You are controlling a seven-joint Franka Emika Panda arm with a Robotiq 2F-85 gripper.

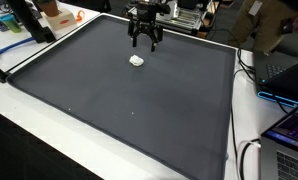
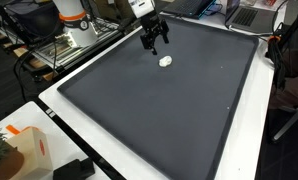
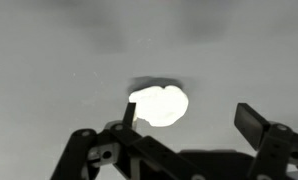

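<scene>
A small white lump lies on the dark grey mat; it shows in both exterior views, here too as the white lump. My gripper hangs a little above the mat just behind the lump, jaws spread with nothing between them. In an exterior view the gripper stands up-left of the lump. In the wrist view the white lump glows bright just beyond my left finger, while the gripper is open and empty.
The mat covers most of a white table. An orange-and-white box stands at a near corner. Laptops and cables line one side. Clutter and blue items lie beyond the far edge.
</scene>
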